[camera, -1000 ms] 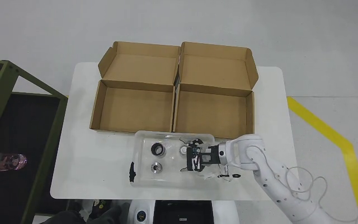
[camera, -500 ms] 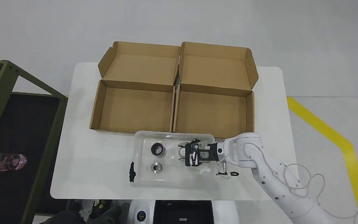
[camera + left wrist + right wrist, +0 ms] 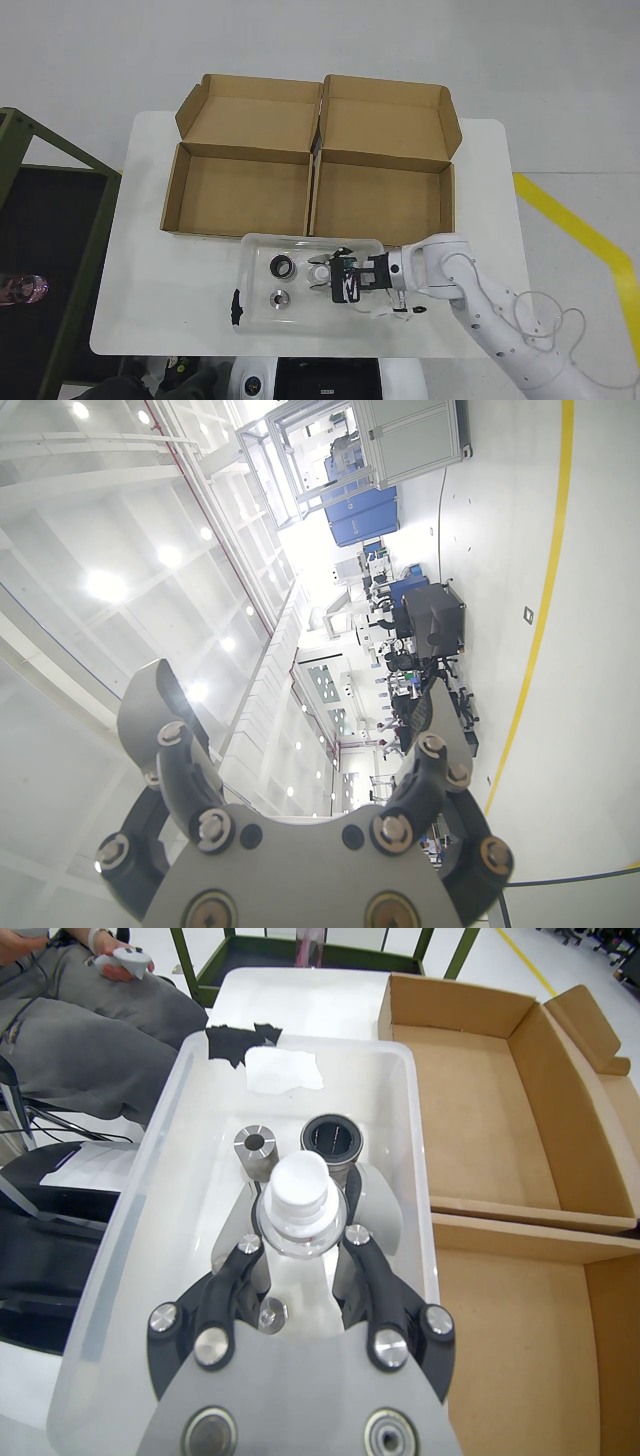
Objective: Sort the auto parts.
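A clear plastic bin (image 3: 247, 285) sits at the table's front edge. Inside it my right gripper (image 3: 330, 277) is shut on a clear bottle with a white stepped cap; in the right wrist view the gripper (image 3: 302, 1200) holds the bottle around its clear body. Just beyond it stand a black-bored steel bearing (image 3: 331, 1138) and a grey metal cylinder (image 3: 256, 1153). From above, the bearing (image 3: 283, 266) and cylinder (image 3: 279, 299) sit in the bin's left half. My left gripper (image 3: 300, 710) is open, empty, and points across the hall, tilted slightly up.
Two open, empty cardboard boxes (image 3: 238, 195) (image 3: 380, 205) stand side by side behind the bin. A small metal piece (image 3: 270, 1315) lies on the bin floor under the right wrist. Black tape (image 3: 236, 305) marks the bin's left end. A green rack (image 3: 40, 200) stands left of the table.
My right gripper has slid left inside the bin, from beside the bottle to around it; the bottle has shifted slightly left with it. The bearing and cylinder stayed put.
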Robot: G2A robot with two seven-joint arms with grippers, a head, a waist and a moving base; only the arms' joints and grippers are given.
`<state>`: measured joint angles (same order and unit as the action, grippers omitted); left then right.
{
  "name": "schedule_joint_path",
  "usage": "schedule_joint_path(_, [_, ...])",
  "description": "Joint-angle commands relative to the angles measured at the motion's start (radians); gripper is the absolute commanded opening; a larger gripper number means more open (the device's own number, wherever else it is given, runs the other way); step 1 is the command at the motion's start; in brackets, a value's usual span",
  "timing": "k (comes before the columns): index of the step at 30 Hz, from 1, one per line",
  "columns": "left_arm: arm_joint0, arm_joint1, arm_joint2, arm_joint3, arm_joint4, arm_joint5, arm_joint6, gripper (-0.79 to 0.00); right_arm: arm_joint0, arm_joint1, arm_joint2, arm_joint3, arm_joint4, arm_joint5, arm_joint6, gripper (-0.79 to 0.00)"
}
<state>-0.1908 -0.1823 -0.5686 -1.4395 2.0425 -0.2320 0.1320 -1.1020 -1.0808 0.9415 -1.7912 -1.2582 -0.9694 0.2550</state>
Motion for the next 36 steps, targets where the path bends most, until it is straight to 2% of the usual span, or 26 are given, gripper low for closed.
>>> schedule_joint_path(1, [0.0, 0.0, 0.0, 0.0, 0.0, 0.0, 0.0, 0.0, -0.003, 0.002, 0.01, -0.015, 0.005, 0.002, -0.011, -0.785])
schedule_joint_path(17, [0.0, 0.0, 0.0, 0.0, 0.0, 0.0, 0.0, 0.0, 0.027, 0.011, 0.094, -0.128, 0.02, 0.01, -0.133, -0.785])
schedule_joint_path(27, [0.0, 0.0, 0.0, 0.0, 0.0, 0.0, 0.0, 0.0, 0.063, 0.01, 0.14, -0.108, 0.013, 0.041, -0.209, -0.785])
schedule_joint_path(36, [0.0, 0.0, 0.0, 0.0, 0.0, 0.0, 0.0, 0.0, 0.093, 0.007, 0.167, -0.016, 0.019, 0.094, -0.255, -0.785])
